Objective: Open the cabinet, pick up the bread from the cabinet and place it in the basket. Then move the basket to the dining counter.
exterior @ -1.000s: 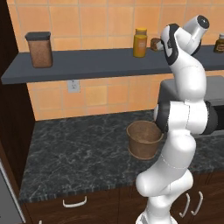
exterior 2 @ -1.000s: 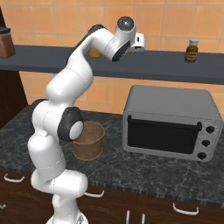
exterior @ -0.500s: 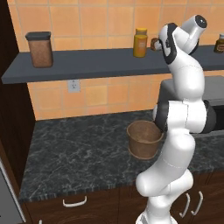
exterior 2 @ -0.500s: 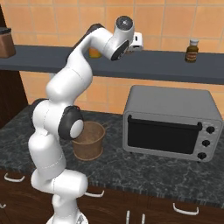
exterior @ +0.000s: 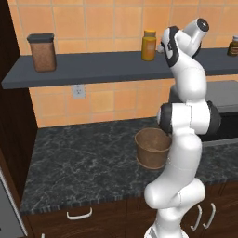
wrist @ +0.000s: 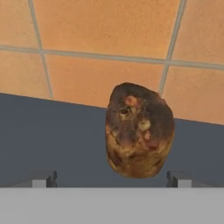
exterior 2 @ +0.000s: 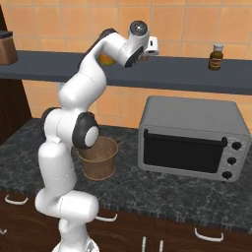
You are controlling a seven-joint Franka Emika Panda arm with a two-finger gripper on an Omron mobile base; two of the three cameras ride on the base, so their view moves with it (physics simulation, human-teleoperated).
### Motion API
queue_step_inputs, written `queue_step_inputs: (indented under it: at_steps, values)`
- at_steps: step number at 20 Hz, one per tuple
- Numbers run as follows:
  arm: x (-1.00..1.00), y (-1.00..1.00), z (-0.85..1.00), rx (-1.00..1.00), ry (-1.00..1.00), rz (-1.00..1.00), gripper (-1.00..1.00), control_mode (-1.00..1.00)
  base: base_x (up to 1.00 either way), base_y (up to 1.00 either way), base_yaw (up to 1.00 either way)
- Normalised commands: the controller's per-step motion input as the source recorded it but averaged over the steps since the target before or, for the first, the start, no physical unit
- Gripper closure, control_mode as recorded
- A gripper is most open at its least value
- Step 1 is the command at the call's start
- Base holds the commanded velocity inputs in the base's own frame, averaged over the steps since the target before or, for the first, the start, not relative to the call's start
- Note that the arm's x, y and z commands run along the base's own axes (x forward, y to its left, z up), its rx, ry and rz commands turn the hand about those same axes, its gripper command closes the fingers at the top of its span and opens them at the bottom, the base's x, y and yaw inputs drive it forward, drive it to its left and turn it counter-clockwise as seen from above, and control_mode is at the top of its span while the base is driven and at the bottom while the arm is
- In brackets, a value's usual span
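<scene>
Bread [wrist: 139, 131] dark brown (pale flecks); basket [exterior: 152, 147] brown; tiles [wrist: 109, 30] orange.

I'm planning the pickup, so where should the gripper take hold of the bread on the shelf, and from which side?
Probably across the bread's rounded middle, coming in level from the shelf's open front. It stands tall near the tiled wall, still ahead of the fingertips spread wide on either side.

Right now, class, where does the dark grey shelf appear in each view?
Left base view: the shelf runs across the upper part, carrying jars.
Right base view: across the upper part, above the toaster oven.
Hand view: a band across the lower half, under the bread.
Shared landmark: the orange tiled wall above it.
</scene>
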Motion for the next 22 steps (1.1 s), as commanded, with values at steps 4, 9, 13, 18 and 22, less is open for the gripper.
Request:
queue_step_inputs:
  at_steps: [4,9,13,18,22]
  values:
    - [0.49,-0.09,0.0,0.0,0.0,0.0,-1.0,-1.0,0.0,0.0,0.0]
    - [0.4,-0.22,0.06,0.0,0.0,0.0,-1.0,-1.0,0.0,0.0,0.0]
    - [0.36,0.0,0.0,0.0,0.0,0.01,-1.0,-1.0,0.0,0.0,0.0]
    - [0.46,0.0,0.0,0.0,0.0,0.04,1.0,-1.0,0.0,0.0,0.0]
    - [-0.02,0.0,-0.45,-0.02,0.08,0.02,1.0,-1.0,0.0,0.0,0.0]
